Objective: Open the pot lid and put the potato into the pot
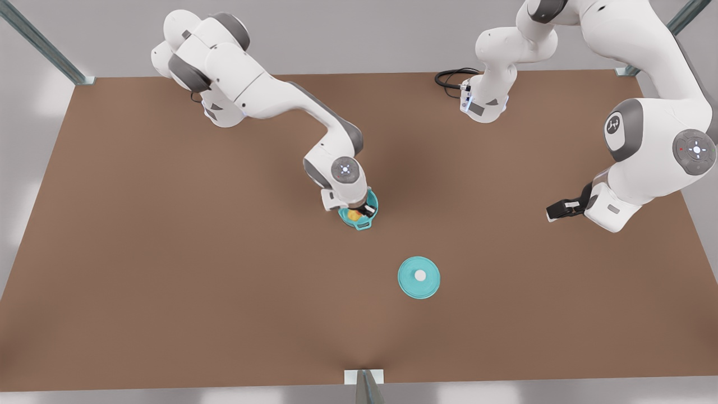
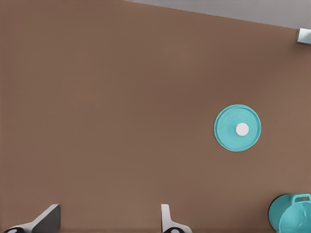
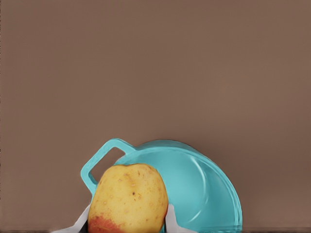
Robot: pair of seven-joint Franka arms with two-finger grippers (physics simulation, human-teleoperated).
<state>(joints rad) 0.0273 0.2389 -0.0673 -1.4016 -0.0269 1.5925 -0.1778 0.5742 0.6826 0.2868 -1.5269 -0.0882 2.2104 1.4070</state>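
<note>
The right gripper (image 1: 359,213) pinches the potato (image 3: 129,199) directly above the open pot (image 1: 359,216). The lid (image 1: 419,276) lies at the pot's four o'clock. The left gripper (image 1: 555,211), fingers spread, waits well apart.

Even, soft light; perhaps faint shadows
</note>
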